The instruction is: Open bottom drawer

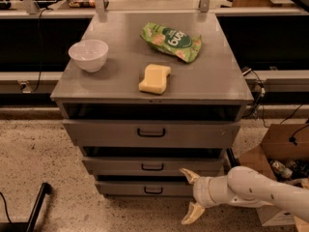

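Observation:
The bottom drawer (130, 188) is the lowest and narrowest of three grey drawer fronts, with a small black loop handle (153, 190). It stands shut under the middle drawer (120, 166). My gripper (190, 197) is open at the drawer's right end, fingers pointing left. The upper fingertip (185, 173) sits by the drawer's top right corner and the lower fingertip (187, 219) hangs below the front, near the floor. The gripper is right of the handle and apart from it.
The top drawer (106, 132) is widest. On the cabinet top (212, 76) lie a white bowl (89, 55), a yellow sponge (155, 78) and a green snack bag (171, 41). A cardboard box (280, 149) stands at the right; a black bar (36, 209) lies at the lower left.

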`<control>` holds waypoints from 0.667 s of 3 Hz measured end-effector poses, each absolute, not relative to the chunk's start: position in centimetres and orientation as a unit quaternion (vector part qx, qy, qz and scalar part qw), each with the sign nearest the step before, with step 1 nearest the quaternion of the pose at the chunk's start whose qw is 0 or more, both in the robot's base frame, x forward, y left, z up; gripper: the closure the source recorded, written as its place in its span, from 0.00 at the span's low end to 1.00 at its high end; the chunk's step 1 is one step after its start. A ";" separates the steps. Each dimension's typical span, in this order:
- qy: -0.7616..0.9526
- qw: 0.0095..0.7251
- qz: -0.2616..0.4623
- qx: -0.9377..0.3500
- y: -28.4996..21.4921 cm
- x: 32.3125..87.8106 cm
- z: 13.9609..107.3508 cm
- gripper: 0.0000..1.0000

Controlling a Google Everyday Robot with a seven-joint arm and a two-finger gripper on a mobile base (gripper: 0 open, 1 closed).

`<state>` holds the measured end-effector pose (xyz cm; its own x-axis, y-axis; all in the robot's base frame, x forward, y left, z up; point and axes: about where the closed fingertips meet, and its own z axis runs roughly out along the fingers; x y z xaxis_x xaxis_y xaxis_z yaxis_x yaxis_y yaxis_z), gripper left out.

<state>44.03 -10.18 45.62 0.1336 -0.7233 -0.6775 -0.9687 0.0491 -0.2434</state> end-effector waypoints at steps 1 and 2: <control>0.673 0.270 0.109 -0.680 -15.2 45.4 36.1 0.00; 0.686 0.244 0.075 -0.681 -18.7 45.3 32.2 0.00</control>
<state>45.34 -18.73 32.15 0.0472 -0.8982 -0.4371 -0.9712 0.0610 -0.2304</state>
